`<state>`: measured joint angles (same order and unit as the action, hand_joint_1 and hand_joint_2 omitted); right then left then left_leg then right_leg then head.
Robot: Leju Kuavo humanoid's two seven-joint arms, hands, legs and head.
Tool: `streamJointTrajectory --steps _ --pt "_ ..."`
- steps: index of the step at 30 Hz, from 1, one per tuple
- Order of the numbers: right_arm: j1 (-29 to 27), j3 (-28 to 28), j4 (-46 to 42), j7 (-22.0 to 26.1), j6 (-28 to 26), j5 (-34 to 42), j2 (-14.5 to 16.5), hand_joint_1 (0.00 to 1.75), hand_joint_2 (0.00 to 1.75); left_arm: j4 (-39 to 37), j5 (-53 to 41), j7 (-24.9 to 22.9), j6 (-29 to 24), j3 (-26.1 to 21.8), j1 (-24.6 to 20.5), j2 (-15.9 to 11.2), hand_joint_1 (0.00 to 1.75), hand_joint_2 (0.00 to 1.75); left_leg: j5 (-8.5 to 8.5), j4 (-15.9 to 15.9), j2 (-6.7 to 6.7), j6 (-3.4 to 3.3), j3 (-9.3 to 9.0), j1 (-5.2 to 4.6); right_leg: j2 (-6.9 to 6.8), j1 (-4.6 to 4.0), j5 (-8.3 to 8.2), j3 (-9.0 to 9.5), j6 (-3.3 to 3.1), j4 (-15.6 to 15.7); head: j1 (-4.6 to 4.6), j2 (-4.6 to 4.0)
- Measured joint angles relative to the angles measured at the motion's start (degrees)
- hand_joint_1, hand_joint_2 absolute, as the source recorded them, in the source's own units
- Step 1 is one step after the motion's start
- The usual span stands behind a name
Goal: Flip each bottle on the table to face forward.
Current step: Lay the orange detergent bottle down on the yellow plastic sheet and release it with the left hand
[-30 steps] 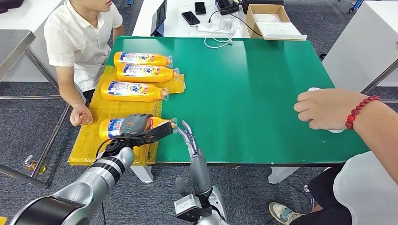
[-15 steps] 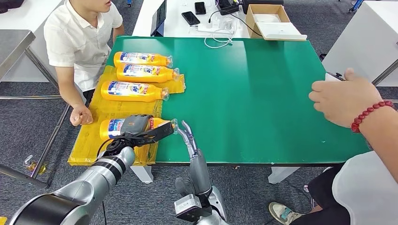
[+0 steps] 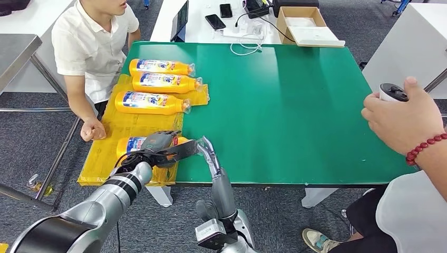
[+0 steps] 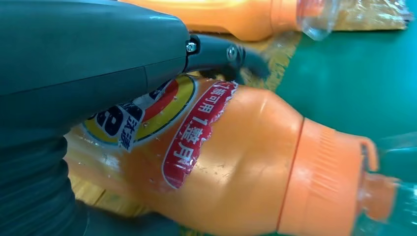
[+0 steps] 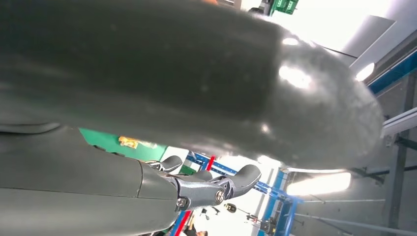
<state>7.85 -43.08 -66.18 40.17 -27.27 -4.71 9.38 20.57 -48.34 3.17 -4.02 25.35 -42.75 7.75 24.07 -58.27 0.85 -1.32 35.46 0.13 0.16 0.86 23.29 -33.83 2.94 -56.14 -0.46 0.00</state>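
Observation:
Four orange bottles lie on their sides along the left of the green table [image 3: 295,110]. Three, the far bottle [image 3: 158,67], the second bottle [image 3: 166,83] and the third bottle [image 3: 150,102], show their blue-and-white labels, caps pointing right. My left hand [image 3: 162,146] lies open over the nearest bottle [image 3: 128,144] near its neck, hiding most of it. Up close, the left hand [image 4: 88,64] lies over this bottle [image 4: 236,162], whose red and yellow label shows. My right hand [image 3: 209,154] stands open at the table's front edge just right of the cap, fingers [image 5: 209,187] pointing up and holding nothing.
The bottles rest on a crinkled yellow mat [image 3: 103,166] overhanging the table's left edge. A seated person's fist [image 3: 93,129] is beside the mat. Another person's hand [image 3: 403,118] holds a small controller [image 3: 392,92] at the right. Phones, cables and a cardboard box [image 3: 305,23] sit behind.
My left hand has opened over the nearest bottle and covers more of its label. The person's hand at the right has lifted off the table and now holds a controller.

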Motion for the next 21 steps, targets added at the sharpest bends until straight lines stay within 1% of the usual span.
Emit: streamJointTrajectory --steps 2,4,6,9,11,13,16,19,21 --pt "-0.02 -0.03 0.0 0.0 -0.16 -0.24 -0.01 0.0 0.0 0.29 4.0 3.51 1.56 -1.02 0.53 0.16 0.0 1.75 0.02 0.0 0.06 0.0 -0.13 -0.01 -0.06 0.02 0.02 0.12 -0.01 0.01 -0.01 0.0" --pt "-0.04 -0.21 0.0 0.0 -0.72 -0.67 -0.13 0.0 0.0 1.45 11.5 9.35 2.9 -4.35 2.06 0.89 0.0 0.87 0.02 0.0 0.09 -0.01 -0.2 -0.03 -0.11 0.03 0.03 0.18 -0.01 0.02 -0.01 0.0" --pt "-0.03 -0.88 0.0 0.0 -2.62 -1.45 -0.43 0.0 0.0 2.95 17.94 13.49 4.5 -8.1 3.62 1.95 0.0 0.0 0.02 0.01 0.1 -0.01 -0.21 -0.03 -0.12 0.04 0.04 0.23 -0.01 0.02 0.01 0.0" --pt "0.4 -3.3 0.0 0.0 -5.7 -1.88 -1.06 0.0 0.0 4.29 22.39 14.68 7.69 -10.45 4.8 2.77 0.0 0.0 0.03 0.01 0.06 -0.02 -0.27 -0.05 -0.11 0.06 0.02 0.28 0.0 0.02 0.02 0.0" --pt "0.81 -4.85 0.0 0.0 -6.14 -1.63 -1.37 0.0 0.0 4.82 24.4 15.3 9.63 -11.49 5.35 2.98 0.0 0.0 0.04 0.01 0.03 -0.02 -0.31 -0.05 -0.1 0.06 0.01 0.29 0.0 0.02 0.01 0.0" --pt "1.07 -5.87 0.0 0.0 -6.3 -1.43 -1.56 0.0 0.0 5.37 25.71 16.68 10.35 -12.37 5.95 3.09 0.0 0.0 0.03 0.01 0.02 -0.01 -0.34 -0.04 -0.1 0.04 0.01 0.3 0.0 0.01 0.0 0.0" --pt "1.19 -6.63 0.0 0.0 -6.38 -1.08 -1.77 0.0 0.0 6.96 26.08 19.31 8.36 -12.78 7.41 3.1 0.0 0.0 0.02 0.01 0.0 0.0 -0.33 -0.01 -0.1 0.0 0.01 0.28 0.0 0.0 0.0 0.0" --pt "1.11 -7.02 -0.02 0.0 -6.63 -1.1 -2.04 0.0 0.0 9.57 26.87 20.88 5.98 -12.76 9.38 3.16 0.0 0.0 0.03 0.01 -0.06 0.0 -0.29 -0.01 -0.09 0.0 0.01 0.21 -0.01 0.0 0.0 0.0" --pt "1.04 -7.22 -0.15 0.0 -6.99 -1.63 -2.22 0.0 0.0 11.73 28.54 21.86 5.32 -12.76 10.81 3.19 0.0 0.0 0.03 0.01 -0.09 0.0 -0.22 -0.01 -0.09 0.0 0.01 0.13 -0.01 0.0 0.0 0.0"
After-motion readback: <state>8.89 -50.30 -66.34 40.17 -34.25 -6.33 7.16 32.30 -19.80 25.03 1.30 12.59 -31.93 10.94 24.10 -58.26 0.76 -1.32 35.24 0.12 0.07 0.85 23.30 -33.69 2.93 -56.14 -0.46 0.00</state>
